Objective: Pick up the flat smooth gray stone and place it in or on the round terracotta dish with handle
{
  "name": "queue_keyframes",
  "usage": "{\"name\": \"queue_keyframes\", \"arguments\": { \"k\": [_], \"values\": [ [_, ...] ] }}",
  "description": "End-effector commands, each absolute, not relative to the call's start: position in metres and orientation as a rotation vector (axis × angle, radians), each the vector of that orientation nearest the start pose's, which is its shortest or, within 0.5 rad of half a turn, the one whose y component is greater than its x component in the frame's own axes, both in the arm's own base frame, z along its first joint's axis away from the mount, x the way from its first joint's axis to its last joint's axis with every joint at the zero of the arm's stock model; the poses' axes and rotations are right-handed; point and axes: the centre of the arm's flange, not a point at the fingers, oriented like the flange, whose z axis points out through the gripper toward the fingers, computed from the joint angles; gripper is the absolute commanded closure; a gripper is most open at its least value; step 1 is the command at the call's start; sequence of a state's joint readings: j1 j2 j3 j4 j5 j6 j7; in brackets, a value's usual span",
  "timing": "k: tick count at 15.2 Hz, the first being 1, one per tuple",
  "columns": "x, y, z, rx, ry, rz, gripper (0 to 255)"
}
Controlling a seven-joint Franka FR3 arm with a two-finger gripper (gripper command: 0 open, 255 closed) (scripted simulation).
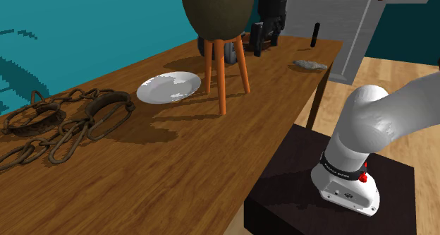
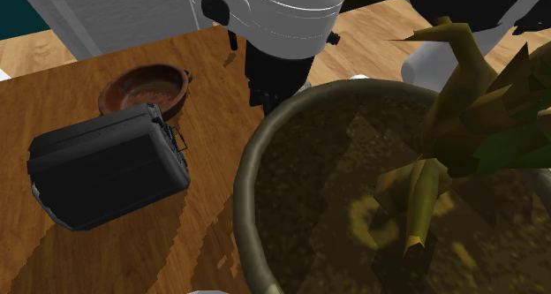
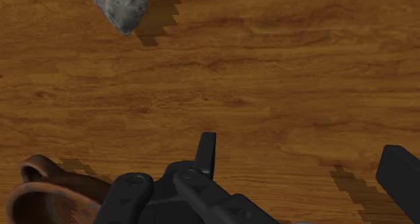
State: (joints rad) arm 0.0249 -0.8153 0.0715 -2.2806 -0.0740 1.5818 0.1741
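Observation:
The grey stone (image 1: 309,64) lies flat on the wooden table (image 1: 176,163) near its far right edge. In the wrist view the stone (image 3: 120,4) lies well ahead of the fingers, apart from them. The round terracotta dish with handle (image 2: 146,89) sits beside a black boxy appliance (image 2: 106,164); in the wrist view the dish (image 3: 40,196) is close beside the hand. My gripper (image 1: 271,34) hovers over the far end of the table, left of the stone in the shoulder view. The gripper (image 3: 303,169) is open with only bare wood between its fingers (image 3: 206,154).
A large plant pot (image 1: 215,11) on an orange three-legged stand (image 1: 222,75) rises just left of the gripper in the shoulder view. A white plate (image 1: 168,87) and rusty chains (image 1: 67,121) lie farther along. A black upright cylinder (image 1: 316,34) stands behind the stone.

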Motion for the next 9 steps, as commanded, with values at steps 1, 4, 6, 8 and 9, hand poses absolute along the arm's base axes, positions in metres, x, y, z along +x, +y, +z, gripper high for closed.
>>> {"name": "queue_keyframes", "arguments": {
  "k": [1, 4, 6, 8, 9],
  "values": [
    [0.299, 0.030, 0.636, -3.241, 0.163, -0.211, 0],
    [0.273, -0.003, 0.630, -3.211, 0.149, -0.191, 0],
    [0.255, -0.025, 0.626, -3.191, 0.139, -0.178, 0],
    [0.238, -0.047, 0.622, -3.171, 0.130, -0.165, 0],
    [0.230, -0.058, 0.619, -3.161, 0.125, -0.158, 0]
  ]
}}
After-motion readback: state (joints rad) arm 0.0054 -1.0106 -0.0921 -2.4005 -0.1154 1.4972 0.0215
